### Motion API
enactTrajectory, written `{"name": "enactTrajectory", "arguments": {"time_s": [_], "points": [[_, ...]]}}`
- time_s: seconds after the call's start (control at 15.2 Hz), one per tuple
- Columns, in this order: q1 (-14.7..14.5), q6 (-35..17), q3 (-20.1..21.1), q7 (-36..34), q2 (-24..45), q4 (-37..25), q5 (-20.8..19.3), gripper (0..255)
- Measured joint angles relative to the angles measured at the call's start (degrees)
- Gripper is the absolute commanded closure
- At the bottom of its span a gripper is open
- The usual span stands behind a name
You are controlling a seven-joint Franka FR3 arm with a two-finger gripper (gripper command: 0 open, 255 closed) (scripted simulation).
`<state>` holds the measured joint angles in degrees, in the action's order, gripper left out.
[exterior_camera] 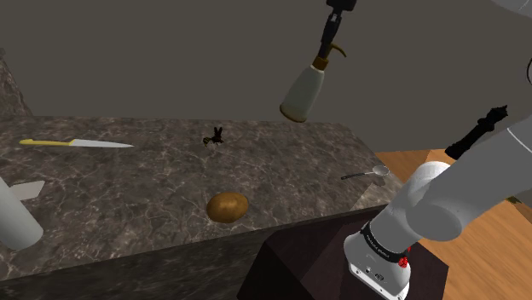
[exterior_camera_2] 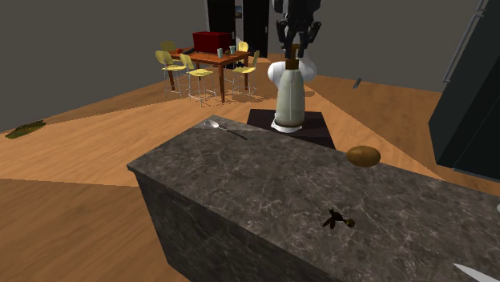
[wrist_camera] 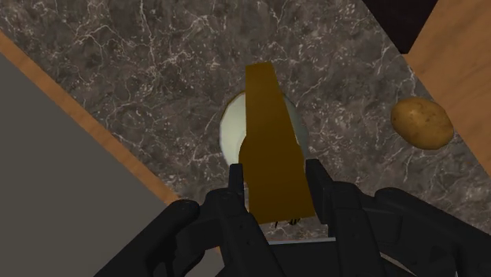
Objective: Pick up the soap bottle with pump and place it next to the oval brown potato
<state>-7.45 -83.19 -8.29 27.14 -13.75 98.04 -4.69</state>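
The gripper (exterior_camera: 331, 38) is clenched on the brown pump of the soap bottle (exterior_camera: 302, 94), which hangs high in the air over the desk (exterior_camera: 128, 196), well apart from the potato (exterior_camera: 228, 206), so the carry is in hand. The next move, I judge, calls for travelling toward the potato and lowering the bottle upright beside it. The potato lies near the desk's stand-side edge, so the bare stone on its far side offers safer room.
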Motion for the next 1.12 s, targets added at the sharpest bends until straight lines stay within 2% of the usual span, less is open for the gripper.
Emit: {"name": "enactTrajectory", "arguments": {"time_s": [0.79,1.12], "points": [[-5.1,8.3,10.8,-15.6,-9.0,1.5,3.3,255],[-6.8,12.2,15.4,-22.1,-9.6,-1.7,5.4,255]]}}
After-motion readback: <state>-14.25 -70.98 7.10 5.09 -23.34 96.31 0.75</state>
